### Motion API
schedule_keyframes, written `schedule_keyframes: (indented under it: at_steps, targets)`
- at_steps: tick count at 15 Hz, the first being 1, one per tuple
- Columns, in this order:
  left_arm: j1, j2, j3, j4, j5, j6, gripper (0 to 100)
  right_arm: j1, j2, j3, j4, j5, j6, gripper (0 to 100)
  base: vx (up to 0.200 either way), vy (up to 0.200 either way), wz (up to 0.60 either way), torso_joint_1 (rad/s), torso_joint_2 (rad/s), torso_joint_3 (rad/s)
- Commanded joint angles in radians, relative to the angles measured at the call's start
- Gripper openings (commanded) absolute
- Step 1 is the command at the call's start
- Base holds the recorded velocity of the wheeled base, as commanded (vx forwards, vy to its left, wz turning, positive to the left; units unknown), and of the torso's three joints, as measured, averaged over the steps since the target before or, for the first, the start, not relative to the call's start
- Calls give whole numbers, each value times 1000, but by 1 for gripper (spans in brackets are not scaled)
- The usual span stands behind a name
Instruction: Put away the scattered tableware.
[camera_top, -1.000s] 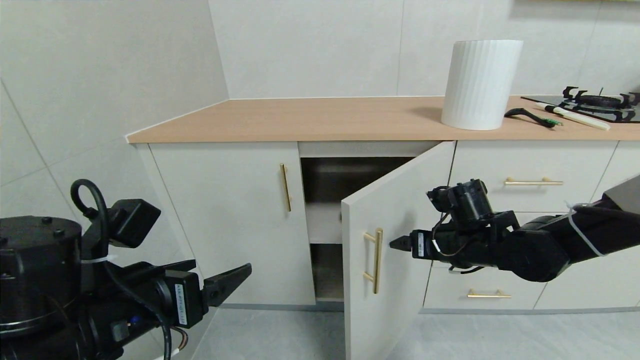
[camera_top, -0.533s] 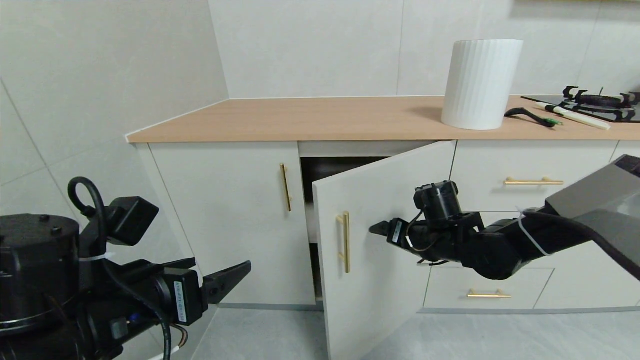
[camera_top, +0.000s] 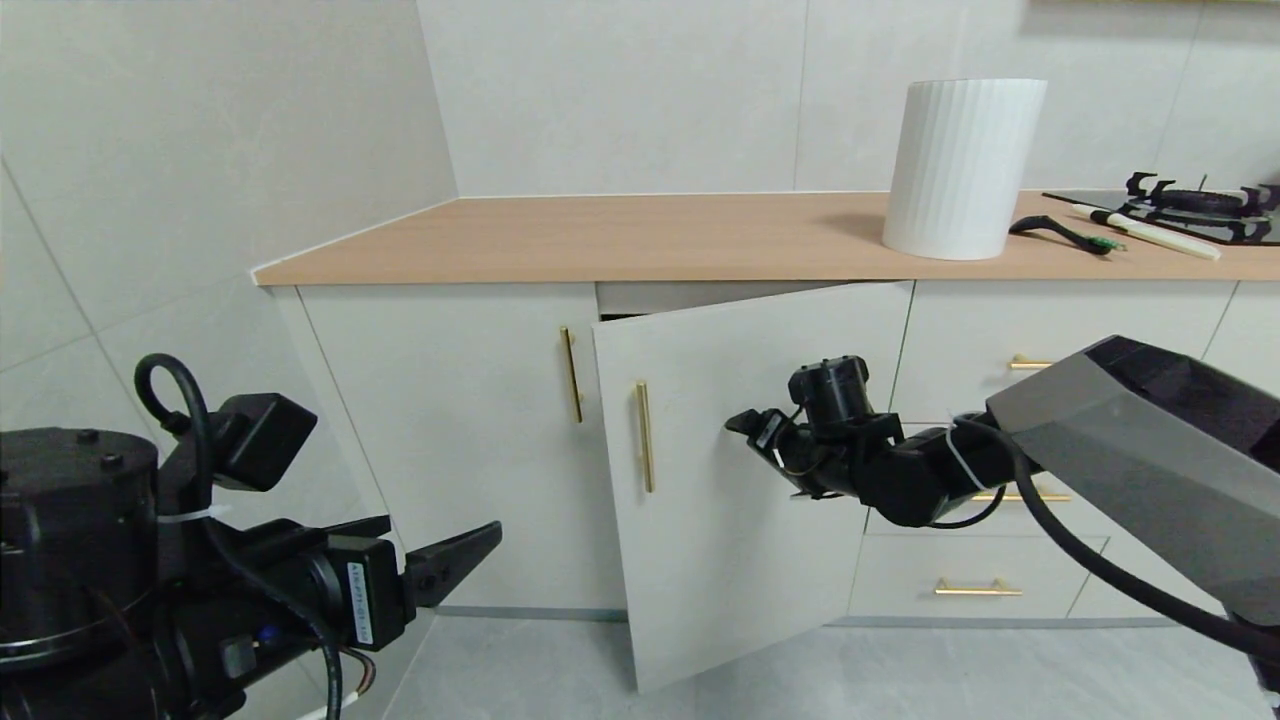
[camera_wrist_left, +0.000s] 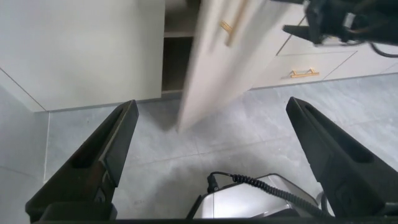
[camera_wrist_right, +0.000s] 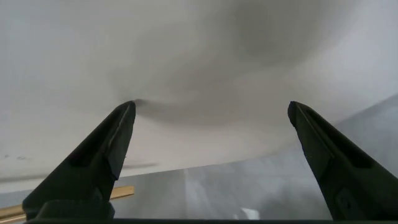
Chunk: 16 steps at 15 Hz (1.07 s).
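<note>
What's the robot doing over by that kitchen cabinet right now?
The right hand, fingers open, is at the face of the white cabinet door under the countertop. The door has swung from wide open to nearly shut over the last second, and a narrow gap remains along its top edge. The left hand hangs open and empty low at the left. A white ribbed container stands on the countertop.
</note>
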<state>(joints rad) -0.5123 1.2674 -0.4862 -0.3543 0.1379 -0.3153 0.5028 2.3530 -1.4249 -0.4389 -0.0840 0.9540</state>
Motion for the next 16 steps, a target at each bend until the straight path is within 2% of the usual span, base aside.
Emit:
schedule_keyframes:
  at_steps: [1,7,14,16]
  targets:
    - [0,1,1,0,0,-1,100,-33,98,-89,3,-10,20,100,0,0,0,0,0,0]
    - [0,0,3,0,2,-1,100,-89,193,-235,8,-63,37,100,0,0,0,0,0,0]
    - [0,-7,5,0,2,-1,100,-110,218,-285,25,-91,48,100,0,0,0,0,0,0]
    - [0,-7,5,0,2,-1,100,-124,238,-330,68,-123,48,100,0,0,0,0,0,0]
